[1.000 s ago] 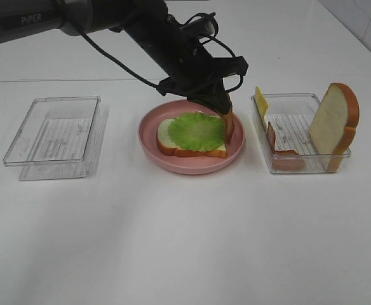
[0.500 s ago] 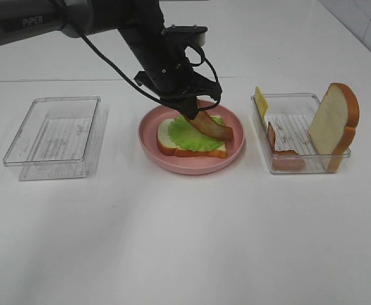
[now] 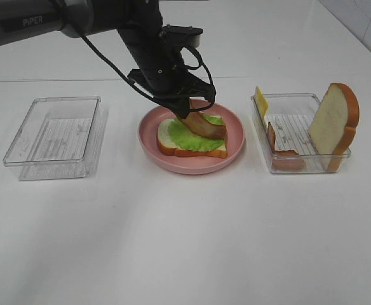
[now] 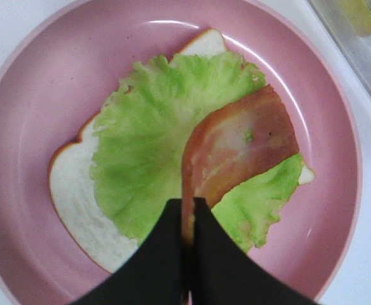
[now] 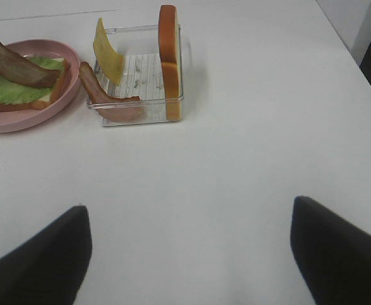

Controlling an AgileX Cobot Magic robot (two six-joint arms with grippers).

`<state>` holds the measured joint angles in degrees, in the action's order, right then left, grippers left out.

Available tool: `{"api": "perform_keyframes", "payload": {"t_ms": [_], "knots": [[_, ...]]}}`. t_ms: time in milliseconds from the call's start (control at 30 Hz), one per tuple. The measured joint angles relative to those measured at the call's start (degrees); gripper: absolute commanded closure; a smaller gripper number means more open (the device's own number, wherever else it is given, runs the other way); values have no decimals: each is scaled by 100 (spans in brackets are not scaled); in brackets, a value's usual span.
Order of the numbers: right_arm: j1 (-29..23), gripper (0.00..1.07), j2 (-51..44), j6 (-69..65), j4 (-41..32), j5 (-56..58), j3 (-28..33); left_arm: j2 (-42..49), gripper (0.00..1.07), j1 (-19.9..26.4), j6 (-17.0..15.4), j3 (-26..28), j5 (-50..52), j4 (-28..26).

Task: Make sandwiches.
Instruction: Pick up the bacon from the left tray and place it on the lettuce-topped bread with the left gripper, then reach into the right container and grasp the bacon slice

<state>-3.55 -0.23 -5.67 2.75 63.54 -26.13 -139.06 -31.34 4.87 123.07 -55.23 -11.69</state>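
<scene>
On the pink plate (image 3: 235, 143) lies a bread slice (image 3: 164, 136) topped with green lettuce (image 3: 187, 139). My left gripper (image 3: 185, 114) is shut on one end of a brown bacon strip (image 3: 206, 126), whose free end rests on the lettuce. In the left wrist view the shut gripper (image 4: 187, 213) pinches the bacon (image 4: 242, 143) over the lettuce (image 4: 147, 152) and bread (image 4: 71, 187). My right gripper (image 5: 187, 210) is open and empty above bare table, short of the right tray (image 5: 141, 70). It does not show in the exterior high view.
The clear tray on the right (image 3: 300, 101) holds a yellow cheese slice (image 3: 260, 100), another bacon strip (image 3: 281, 149) and an upright bread slice (image 3: 335, 121). An empty clear tray (image 3: 55, 133) stands on the left. The left arm reaches in from the back left.
My left gripper moved left from the plate's right rim to over the lettuce, carrying the bacon. The strip went from hanging upright to leaning onto the lettuce.
</scene>
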Motion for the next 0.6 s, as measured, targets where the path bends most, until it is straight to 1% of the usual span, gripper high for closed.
{"api": "perform_keyframes", "payload": {"t_ms": [33,67,100,133,167,200,233,500,567,600], "knots": [[0,28,0,0,0,0,0,0,80,0,0,0,0,17],[0,28,0,0,0,0,0,0,80,0,0,0,0,17],[0,28,0,0,0,0,0,0,58,0,-17,0,0,29],[0,28,0,0,0,0,0,0,41,0,-29,0,0,34],[0,28,0,0,0,0,0,0,41,0,-29,0,0,34],[0,28,0,0,0,0,0,0,17,0,-109,0,-6,40],[0,28,0,0,0,0,0,6,5,0,-149,0,-11,74],[0,28,0,0,0,0,0,115,5,0,-178,0,-109,201],[0,28,0,0,0,0,0,315,5,0,-201,6,-367,424],[0,28,0,0,0,0,0,315,5,0,-201,6,-367,424]]}}
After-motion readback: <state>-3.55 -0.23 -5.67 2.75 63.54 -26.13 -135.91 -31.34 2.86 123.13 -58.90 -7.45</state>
